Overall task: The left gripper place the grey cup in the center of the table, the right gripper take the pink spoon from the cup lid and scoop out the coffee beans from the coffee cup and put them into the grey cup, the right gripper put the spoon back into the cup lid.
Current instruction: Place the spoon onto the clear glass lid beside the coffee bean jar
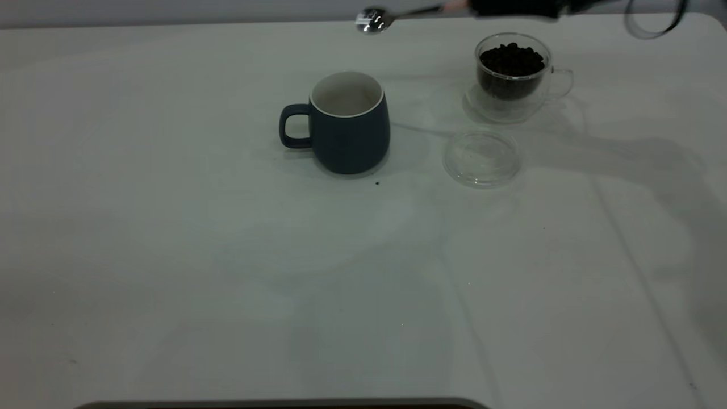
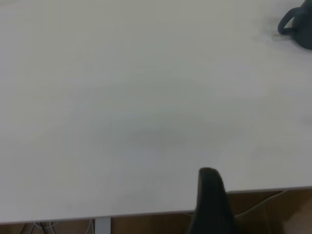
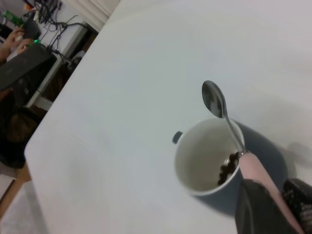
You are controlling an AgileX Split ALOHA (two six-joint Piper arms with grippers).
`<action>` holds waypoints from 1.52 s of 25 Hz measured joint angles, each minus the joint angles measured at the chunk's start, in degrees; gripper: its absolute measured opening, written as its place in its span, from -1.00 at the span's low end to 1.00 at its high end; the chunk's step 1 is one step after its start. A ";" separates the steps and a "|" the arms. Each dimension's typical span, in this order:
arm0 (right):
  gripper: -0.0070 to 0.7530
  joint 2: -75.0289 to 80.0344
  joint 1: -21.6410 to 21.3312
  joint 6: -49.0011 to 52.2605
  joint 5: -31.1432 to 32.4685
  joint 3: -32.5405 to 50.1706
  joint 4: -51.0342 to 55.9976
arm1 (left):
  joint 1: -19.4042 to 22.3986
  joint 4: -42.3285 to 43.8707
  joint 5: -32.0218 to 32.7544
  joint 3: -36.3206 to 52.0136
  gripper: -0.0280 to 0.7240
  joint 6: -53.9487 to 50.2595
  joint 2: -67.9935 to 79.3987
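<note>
The grey cup point(image 1: 346, 122) stands upright near the table's middle, handle to the left. In the right wrist view the grey cup point(image 3: 209, 158) holds a few coffee beans point(image 3: 227, 168). My right gripper point(image 1: 502, 7) is at the top edge, shut on the pink spoon point(image 1: 372, 20), which it holds high above and behind the grey cup. In the right wrist view my right gripper point(image 3: 273, 204) grips the pink handle and the spoon's bowl point(image 3: 214, 99) looks empty. The coffee cup point(image 1: 514, 76) is heaped with coffee beans point(image 1: 511, 59). The cup lid point(image 1: 481, 157) lies empty in front of it. My left gripper point(image 2: 210, 200) is parked at the table's edge.
The white table point(image 1: 227, 272) has a few dark specks, one just in front of the grey cup point(image 1: 377, 183). The grey cup also shows far off in the left wrist view point(image 2: 298, 27). A cable loop point(image 1: 653, 23) hangs at the top right.
</note>
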 joint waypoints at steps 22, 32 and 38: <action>-0.69 -1.33 -12.69 18.32 -7.77 23.01 3.57 | 0.00 0.00 0.00 0.00 0.58 0.11 0.00; -0.69 7.62 -10.59 19.86 -7.26 15.50 4.07 | 0.00 0.00 0.00 0.00 0.58 0.11 0.00; -0.70 9.58 -9.05 20.06 -7.33 12.72 4.94 | 0.00 0.00 0.00 0.00 0.58 0.05 0.00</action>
